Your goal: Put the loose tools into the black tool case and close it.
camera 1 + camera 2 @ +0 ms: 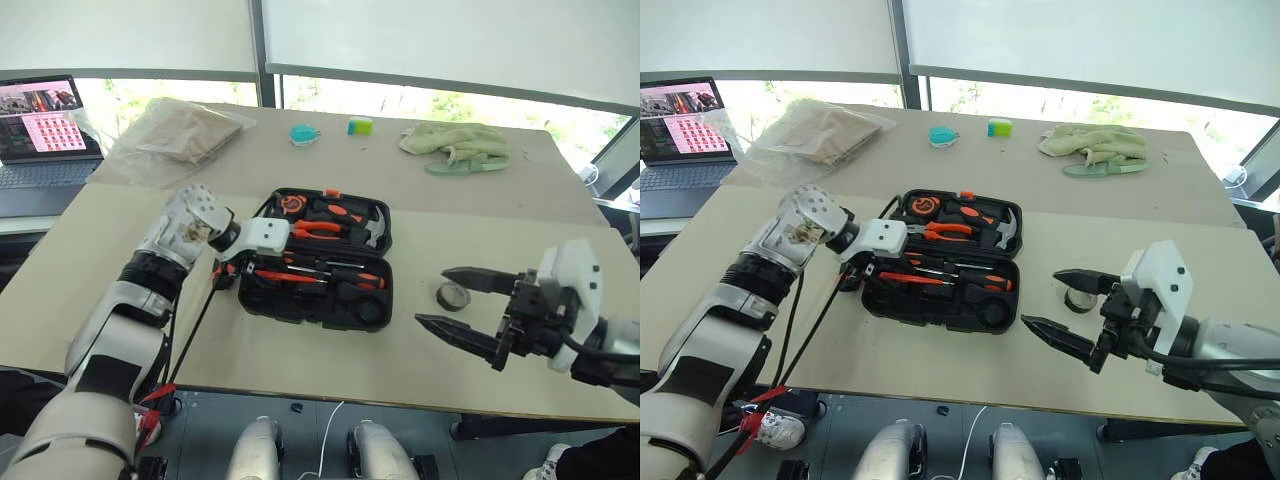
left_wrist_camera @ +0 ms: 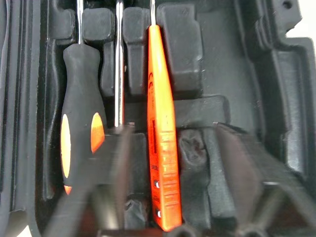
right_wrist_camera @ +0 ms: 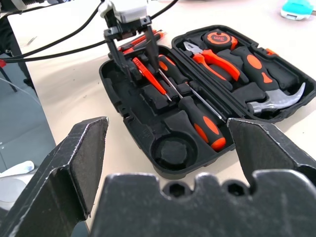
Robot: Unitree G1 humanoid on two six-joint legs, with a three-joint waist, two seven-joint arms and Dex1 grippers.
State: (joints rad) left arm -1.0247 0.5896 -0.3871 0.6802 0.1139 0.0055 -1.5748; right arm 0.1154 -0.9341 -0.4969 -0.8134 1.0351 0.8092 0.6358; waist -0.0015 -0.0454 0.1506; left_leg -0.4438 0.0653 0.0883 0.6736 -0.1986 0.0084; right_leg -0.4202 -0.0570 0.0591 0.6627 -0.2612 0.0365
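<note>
Nearby, laptop [image 1: 40,130], green cloth [image 1: 458,143], plastic bag [image 1: 175,135]

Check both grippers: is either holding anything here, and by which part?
Nothing is held. The left gripper stands open astride the small orange screwdriver, which lies in its slot in the case. The right gripper is open and empty beside the tape roll.

We see soft daylight from the windows [image 1: 400,100] behind the table [image 1: 500,200] — bright, slightly blown out there; the left wrist view's near fingers [image 2: 113,182] blur — everything else is sharp.
</note>
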